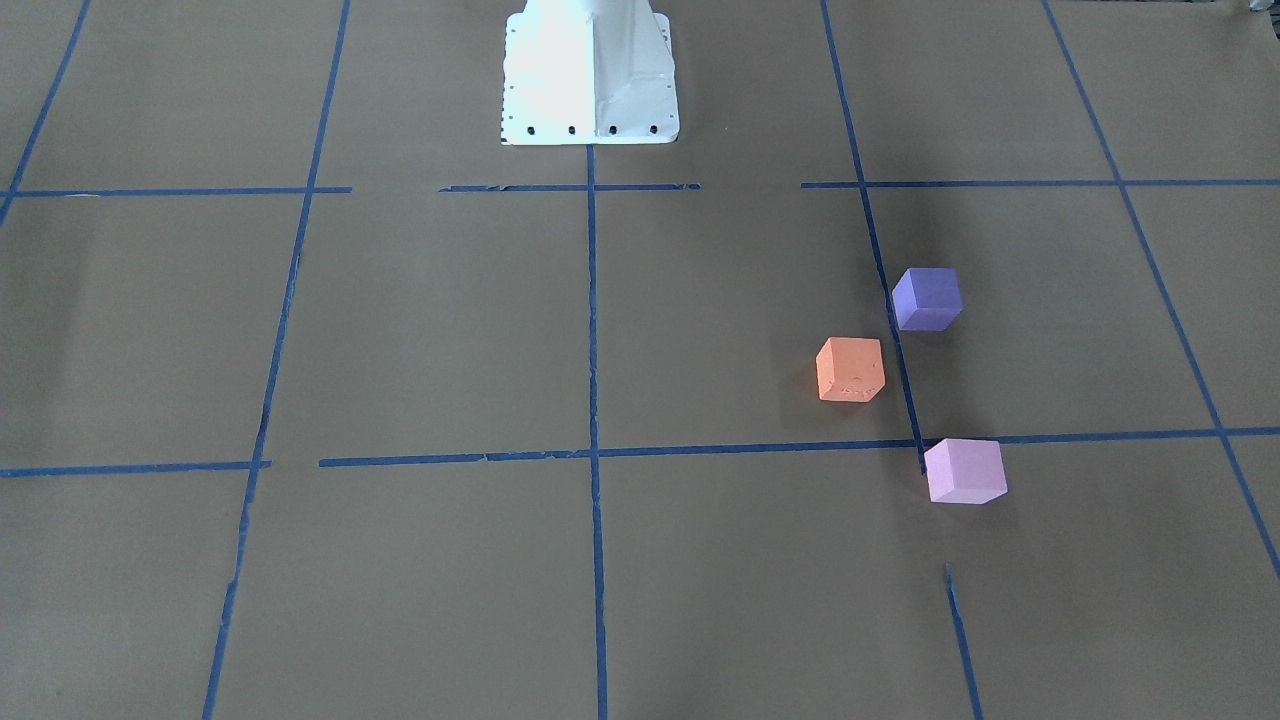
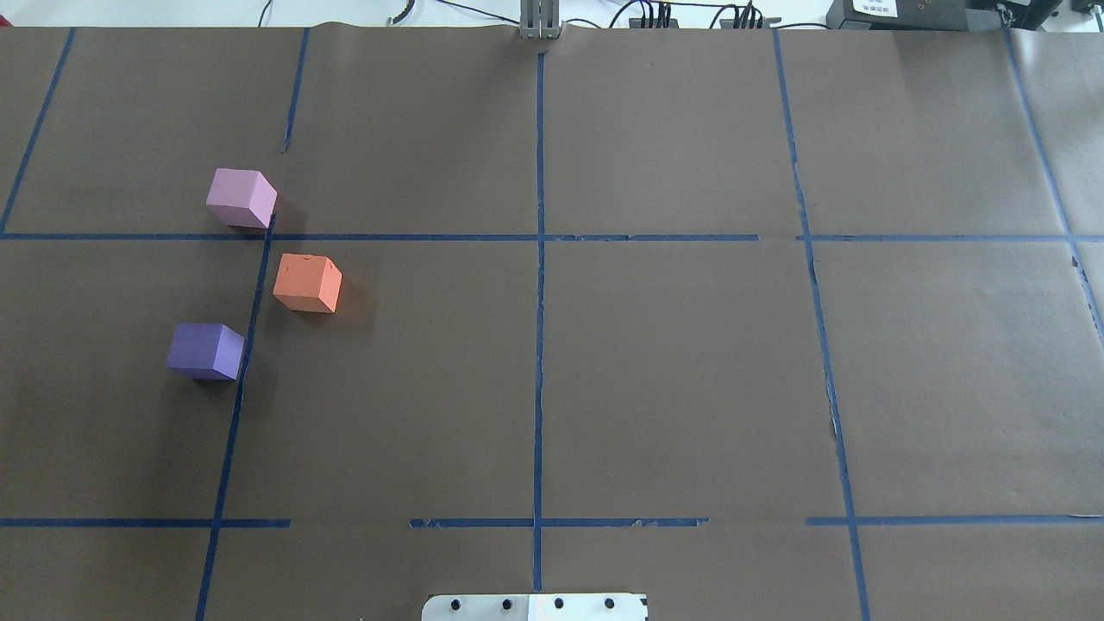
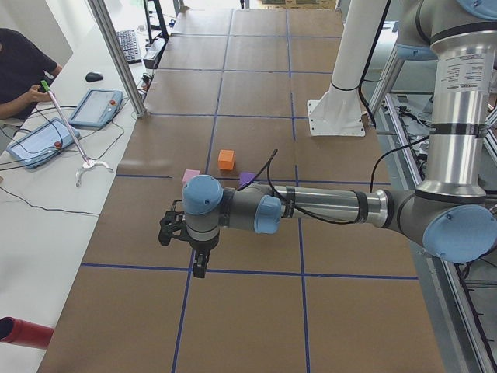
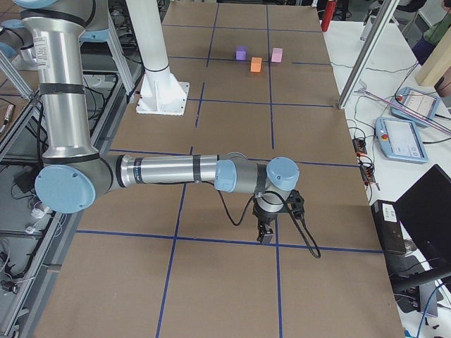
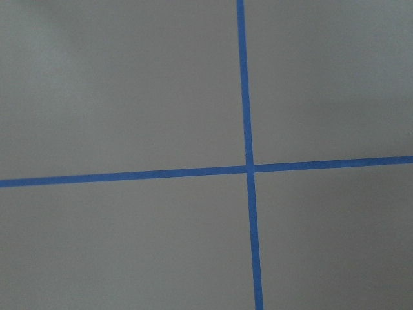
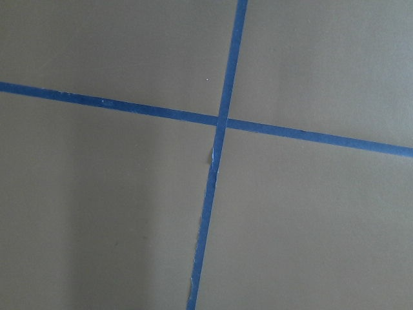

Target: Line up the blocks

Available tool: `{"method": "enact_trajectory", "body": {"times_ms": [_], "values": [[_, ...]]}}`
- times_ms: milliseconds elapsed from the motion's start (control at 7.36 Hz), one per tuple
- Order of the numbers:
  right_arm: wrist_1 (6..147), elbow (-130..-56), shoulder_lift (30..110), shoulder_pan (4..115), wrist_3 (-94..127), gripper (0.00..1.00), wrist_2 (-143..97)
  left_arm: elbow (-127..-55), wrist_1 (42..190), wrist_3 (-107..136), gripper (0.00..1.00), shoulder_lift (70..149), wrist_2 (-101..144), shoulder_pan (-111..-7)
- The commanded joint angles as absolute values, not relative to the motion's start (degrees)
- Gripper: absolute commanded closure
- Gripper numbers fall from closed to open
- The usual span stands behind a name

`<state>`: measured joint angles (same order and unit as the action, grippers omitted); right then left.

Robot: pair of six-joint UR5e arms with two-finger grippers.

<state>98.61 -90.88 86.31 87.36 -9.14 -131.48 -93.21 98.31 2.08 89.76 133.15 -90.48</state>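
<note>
Looking at this, the line isn't made yet, since all three sit loose in a sharp bend with none touching. Take the small orange matte foam cube (image 2: pixel 307 283) as anchor. The pale pink-lilac foam cube (image 2: pixel 241 197) is beyond it and slightly to the robot's left, and the dark violet-purple foam cube (image 2: pixel 205 351) is nearer the robot and further left. So orange sticks out of the row, and I'd guess shifting it fixes things. They have crisp edges and dull soft faces, on a brown paper-covered table (image 2: pixel 673 362) with blue tape lines (image 2: pixel 539 345). The left gripper (image 3: pixel 199 264) and right gripper (image 4: pixel 266 234) hang well away from orange. I can't tell if their fingers are spread or clenched.
</note>
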Motion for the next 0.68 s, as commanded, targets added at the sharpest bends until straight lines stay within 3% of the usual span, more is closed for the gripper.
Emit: {"method": "enact_trajectory", "body": {"times_ms": [0, 544], "values": [[98.61, -90.88, 86.31, 87.36, -9.14, 0.00, -131.48, -94.47, 100.11, 7.43, 0.00, 90.87, 133.42, -86.86], [98.61, -90.88, 86.31, 87.36, -9.14, 0.00, -131.48, -96.42, 100.19, 18.09, 0.00, 99.47, 133.15, -73.76]]}}
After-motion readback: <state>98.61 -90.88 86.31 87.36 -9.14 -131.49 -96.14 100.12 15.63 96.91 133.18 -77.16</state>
